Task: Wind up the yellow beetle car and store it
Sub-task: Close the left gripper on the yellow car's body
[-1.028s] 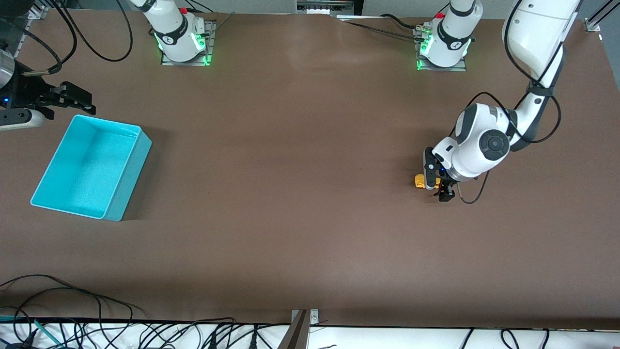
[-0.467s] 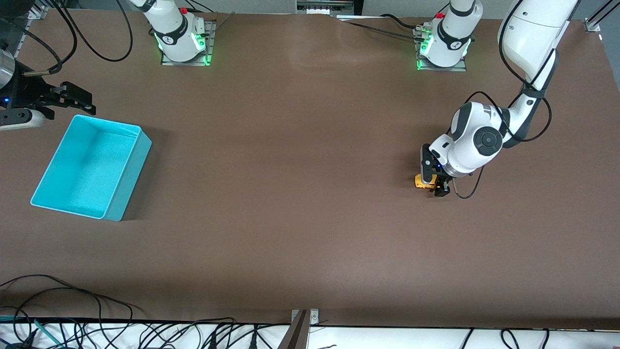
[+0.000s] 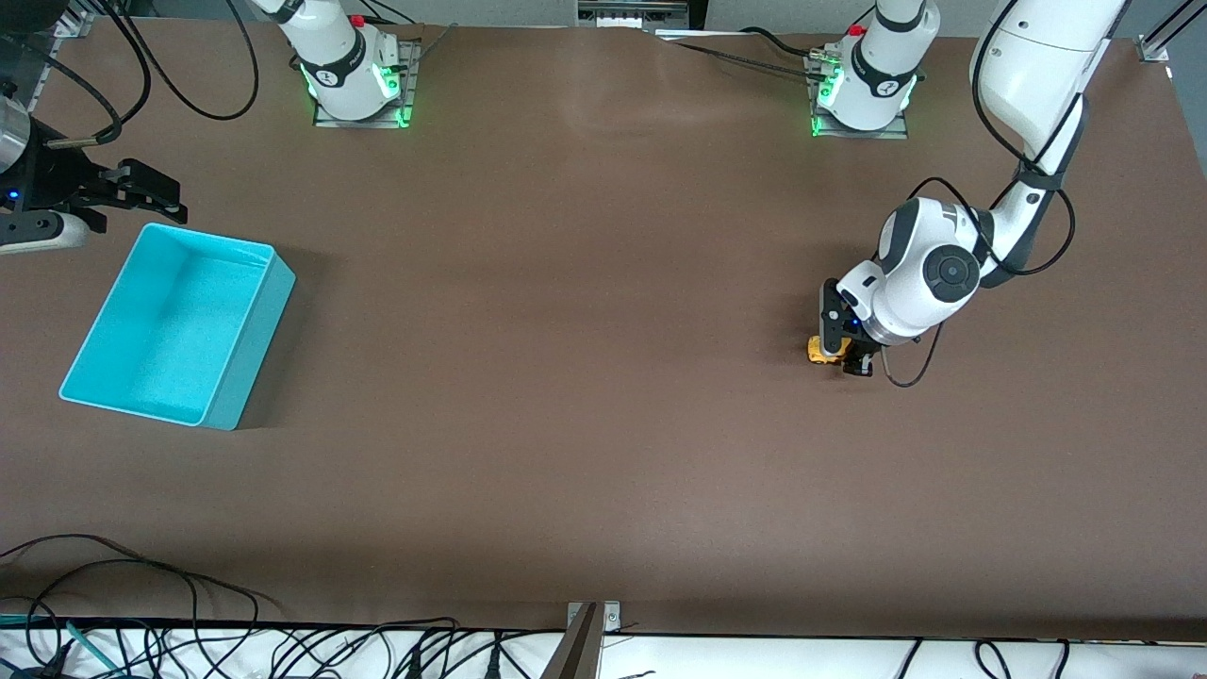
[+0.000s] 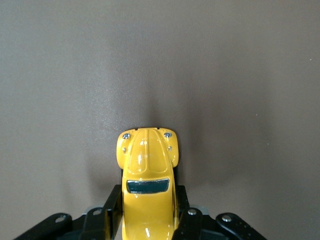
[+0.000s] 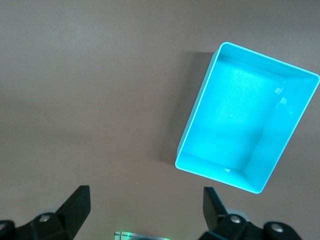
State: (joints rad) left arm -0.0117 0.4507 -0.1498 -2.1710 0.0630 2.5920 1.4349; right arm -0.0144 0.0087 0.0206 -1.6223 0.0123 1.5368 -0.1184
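Glossy yellow beetle car (image 4: 148, 185), matt table (image 3: 566, 377)

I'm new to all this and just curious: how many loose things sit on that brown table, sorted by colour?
Yellow: 1, the tiny yellow beetle-shaped toy car, clamped between the left gripper fingers.
Turquoise: 1, the open rectangular turquoise plastic bin, with nothing in it.
Total: 2.
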